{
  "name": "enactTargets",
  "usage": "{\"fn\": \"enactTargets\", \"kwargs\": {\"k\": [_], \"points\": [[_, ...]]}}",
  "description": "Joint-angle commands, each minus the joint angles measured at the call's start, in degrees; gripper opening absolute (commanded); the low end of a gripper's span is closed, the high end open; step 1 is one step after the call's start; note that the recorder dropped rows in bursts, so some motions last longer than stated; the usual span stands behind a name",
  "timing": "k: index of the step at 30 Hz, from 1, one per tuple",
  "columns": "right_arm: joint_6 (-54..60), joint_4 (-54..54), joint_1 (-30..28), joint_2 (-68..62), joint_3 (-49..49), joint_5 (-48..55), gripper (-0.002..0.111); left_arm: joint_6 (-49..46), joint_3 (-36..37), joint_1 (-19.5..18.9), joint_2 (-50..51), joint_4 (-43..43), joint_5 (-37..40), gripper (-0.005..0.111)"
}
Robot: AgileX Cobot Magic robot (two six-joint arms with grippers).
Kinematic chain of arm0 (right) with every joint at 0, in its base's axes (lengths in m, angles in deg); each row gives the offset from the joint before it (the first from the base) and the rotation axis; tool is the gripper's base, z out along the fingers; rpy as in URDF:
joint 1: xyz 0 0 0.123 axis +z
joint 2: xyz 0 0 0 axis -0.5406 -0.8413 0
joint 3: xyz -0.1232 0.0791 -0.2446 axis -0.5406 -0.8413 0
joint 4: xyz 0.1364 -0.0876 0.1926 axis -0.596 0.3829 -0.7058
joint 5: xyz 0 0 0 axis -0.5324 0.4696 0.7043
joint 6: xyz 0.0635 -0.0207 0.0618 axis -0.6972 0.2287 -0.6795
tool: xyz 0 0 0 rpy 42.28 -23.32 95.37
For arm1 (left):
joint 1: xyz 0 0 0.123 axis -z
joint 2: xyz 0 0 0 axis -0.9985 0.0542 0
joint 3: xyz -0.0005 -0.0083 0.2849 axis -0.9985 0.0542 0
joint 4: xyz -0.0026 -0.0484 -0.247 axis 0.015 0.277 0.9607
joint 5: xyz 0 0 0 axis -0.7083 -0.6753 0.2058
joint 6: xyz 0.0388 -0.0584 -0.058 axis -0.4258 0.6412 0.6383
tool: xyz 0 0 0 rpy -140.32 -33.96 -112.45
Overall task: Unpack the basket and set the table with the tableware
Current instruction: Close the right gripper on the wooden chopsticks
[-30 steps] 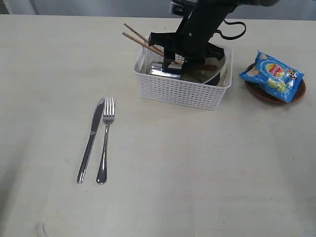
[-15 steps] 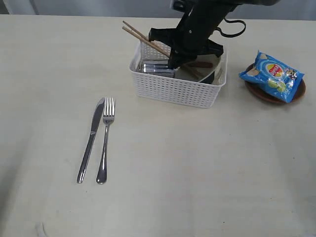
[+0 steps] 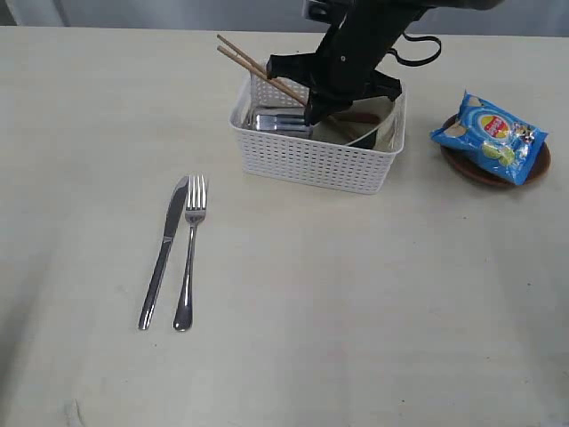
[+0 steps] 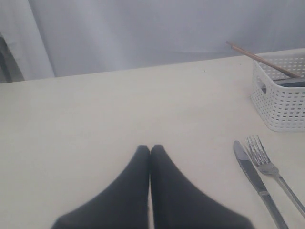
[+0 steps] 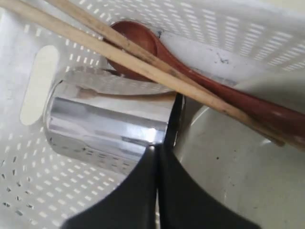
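The right gripper (image 5: 157, 151) is down inside the white lattice basket (image 3: 311, 160), fingers pressed together right at the rim of the steel cup (image 5: 105, 126), where it lies on its side against the white bowl (image 5: 224, 162). Whether the thin rim is actually pinched between them I cannot tell. That spot makes sense, as the cup is probably the easiest piece to lift free. The wooden chopsticks (image 5: 119, 56) lean across the cup and out over the basket's edge, with the reddish wooden spoon (image 5: 138, 40) under them (both are likely to shift if the cup comes up).

The left gripper (image 4: 150, 149) hangs closed and empty above the bare table (image 3: 356, 311).

Already laid side by side as a place setting are the knife (image 3: 163, 253) and fork (image 3: 188, 258).

Count:
- **In the basket:** one cup, one bowl, one spoon, two chopsticks.
- **Set on the table:** one knife, one fork.
- **Beside the basket:** one brown plate (image 3: 533, 169), with one blue snack bag (image 3: 489, 126) lying on it.
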State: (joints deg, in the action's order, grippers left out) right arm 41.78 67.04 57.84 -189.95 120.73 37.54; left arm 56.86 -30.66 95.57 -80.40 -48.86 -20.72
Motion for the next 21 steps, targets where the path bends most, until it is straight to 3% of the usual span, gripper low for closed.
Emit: {"fn": "enactTargets", "kwargs": {"k": [1,11,16,18,21], "points": [[0.59,0.01,-0.35,-0.32,-0.25,2.19,0.000,0.20,0.10,-0.08,-0.15,-0.33,-0.45,0.000],[3.24,3.77,-0.35,4.18,-0.25,-0.88,0.000,0.20,0.10,-0.08,-0.15,-0.33,-0.45,0.000],[10.03,4.33,-0.35,5.64,-0.25,-1.89,0.000,0.20,0.10,-0.08,-0.15,-0.33,-0.45,0.000],[12.95,4.33,-0.35,5.64,-0.25,-2.50,0.006,0.20,0.10,-0.08,-0.15,-0.33,-0.45,0.000],[14.68,4.33,-0.35,5.64,-0.25,-4.07,0.028,0.20,0.10,-0.08,-0.15,-0.33,-0.45,0.000]]}}
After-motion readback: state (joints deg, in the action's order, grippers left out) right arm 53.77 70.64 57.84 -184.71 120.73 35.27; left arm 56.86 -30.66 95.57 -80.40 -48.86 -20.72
